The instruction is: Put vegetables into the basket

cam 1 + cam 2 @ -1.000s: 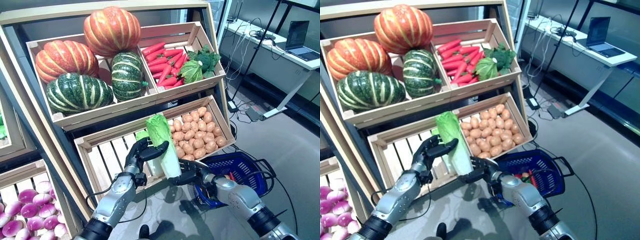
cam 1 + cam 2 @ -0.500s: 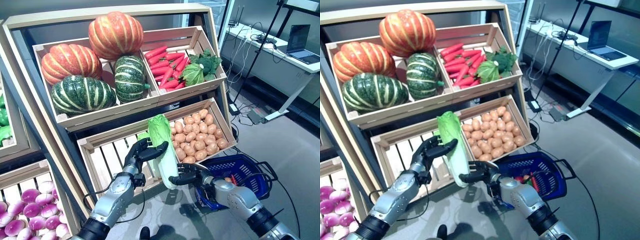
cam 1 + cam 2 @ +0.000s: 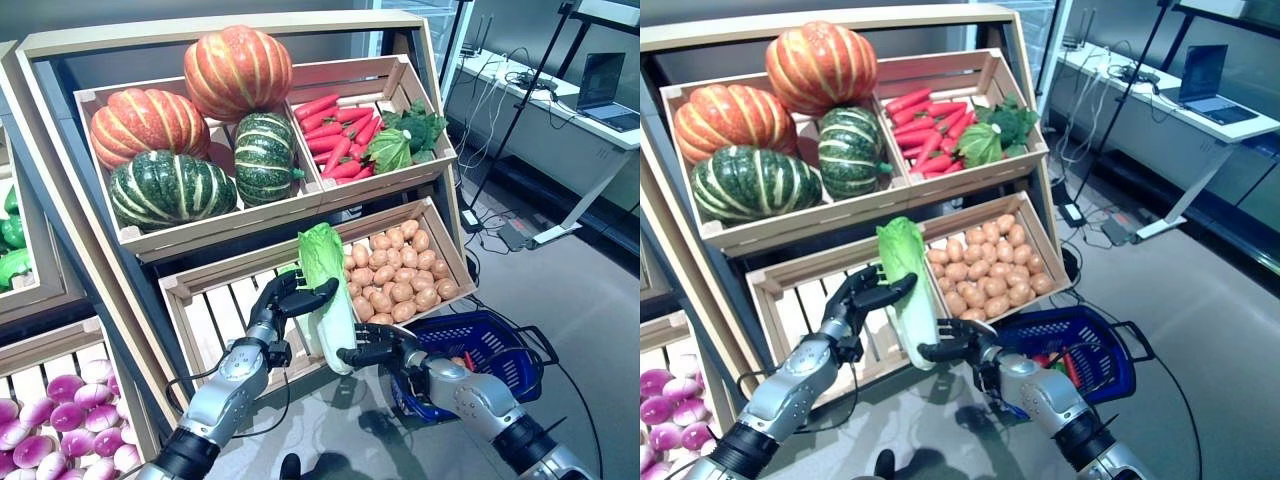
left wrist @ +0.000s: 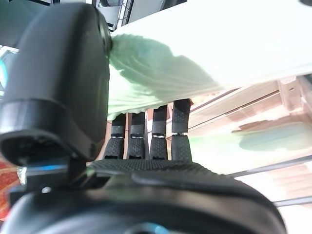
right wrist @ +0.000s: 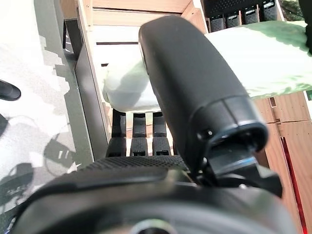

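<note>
Both hands, left hand (image 3: 284,305) and right hand (image 3: 385,350), curled on upright napa cabbage (image 3: 325,290); blue basket (image 3: 500,345) at 4 o'clock.

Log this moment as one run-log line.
stage: handing over, left to right | left hand: shut on cabbage | right hand: shut on cabbage | basket: floor, right of hands

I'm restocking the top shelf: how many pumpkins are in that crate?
4, all in the top-left crate: an orange one at the back, another orange one on the left, a green striped one in front, another green striped one on the right. More may be hidden behind.
</note>
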